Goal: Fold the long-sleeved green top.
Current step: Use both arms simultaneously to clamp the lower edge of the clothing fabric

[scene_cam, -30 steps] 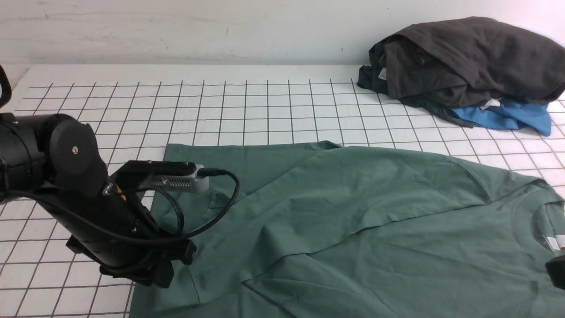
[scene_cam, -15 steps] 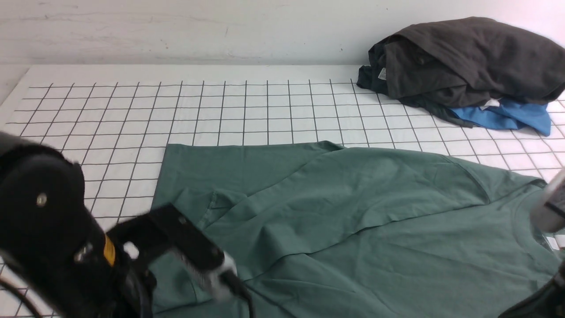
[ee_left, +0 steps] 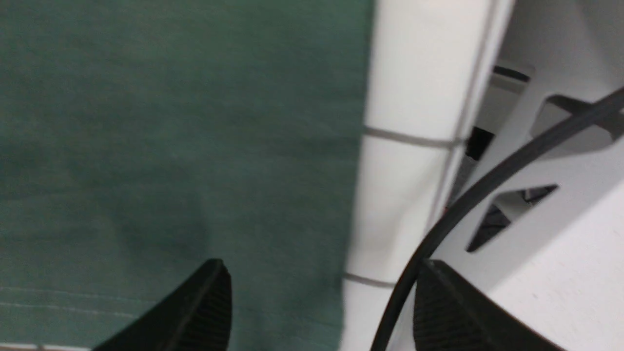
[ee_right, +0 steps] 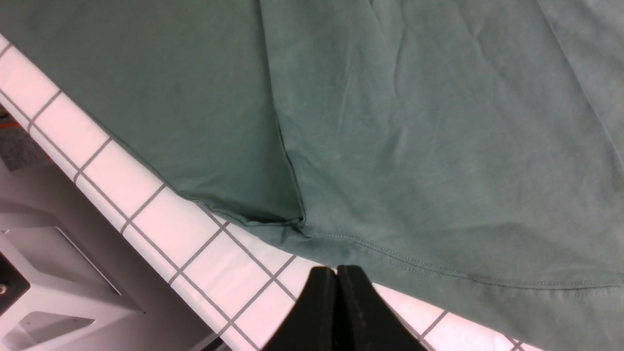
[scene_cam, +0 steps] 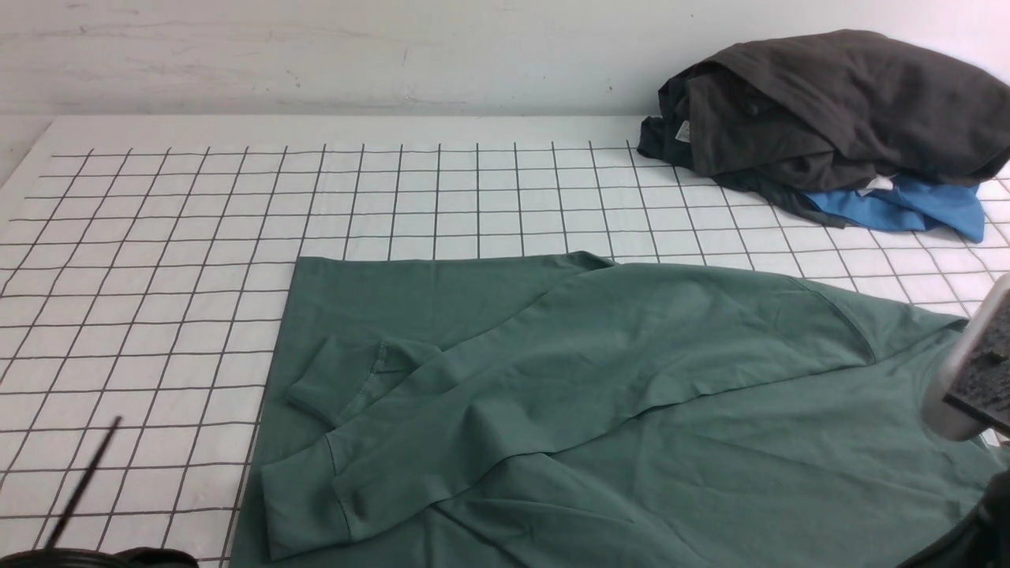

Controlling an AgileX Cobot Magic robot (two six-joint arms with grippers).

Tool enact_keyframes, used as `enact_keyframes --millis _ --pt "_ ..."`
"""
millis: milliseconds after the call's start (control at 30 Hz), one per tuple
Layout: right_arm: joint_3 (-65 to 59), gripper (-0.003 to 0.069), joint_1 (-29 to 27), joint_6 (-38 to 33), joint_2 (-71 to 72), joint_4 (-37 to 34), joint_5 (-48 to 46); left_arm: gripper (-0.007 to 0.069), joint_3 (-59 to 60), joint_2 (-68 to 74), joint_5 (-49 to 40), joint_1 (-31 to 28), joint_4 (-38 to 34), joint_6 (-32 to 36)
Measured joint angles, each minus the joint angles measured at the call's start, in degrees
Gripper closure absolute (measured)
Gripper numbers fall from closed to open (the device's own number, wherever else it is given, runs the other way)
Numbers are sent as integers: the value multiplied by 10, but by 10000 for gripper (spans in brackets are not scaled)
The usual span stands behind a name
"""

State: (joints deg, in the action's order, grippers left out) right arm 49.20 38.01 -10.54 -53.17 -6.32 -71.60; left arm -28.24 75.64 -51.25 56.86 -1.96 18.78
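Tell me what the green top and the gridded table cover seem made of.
The green top looks like soft matte knit, probably cotton jersey: limp creases, stitched hems. The table cover is a smooth white sheet with printed dark grid lines, wrapping the table edge; cloth or vinyl, I cannot tell.

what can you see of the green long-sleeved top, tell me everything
The green long-sleeved top is a muted dark-green shirt that looks like soft jersey. It lies spread flat, lightly wrinkled, on the white gridded table cover. Its crew neck points to the robot's right and its straight hem to the left. Both sleeves are folded diagonally across the body, and their ribbed cuffs end near the hem. The near side of the shirt stops a little short of the table's front edge.
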Motion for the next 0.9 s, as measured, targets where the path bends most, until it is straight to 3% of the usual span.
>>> enact_keyframes --millis 267,433,667,900 --pt "0 673 0 0 0 1 0 167 -8 57 19 1 38 -52" --pt "0 673 0 0 0 1 0 167 -22 61 7 1 20 -63" --pt "0 673 0 1 0 3 0 167 -74 13 7 1 -59 -71" --pt "0 673 0 1 0 4 0 167 -69 9 28 1 -52 -71"
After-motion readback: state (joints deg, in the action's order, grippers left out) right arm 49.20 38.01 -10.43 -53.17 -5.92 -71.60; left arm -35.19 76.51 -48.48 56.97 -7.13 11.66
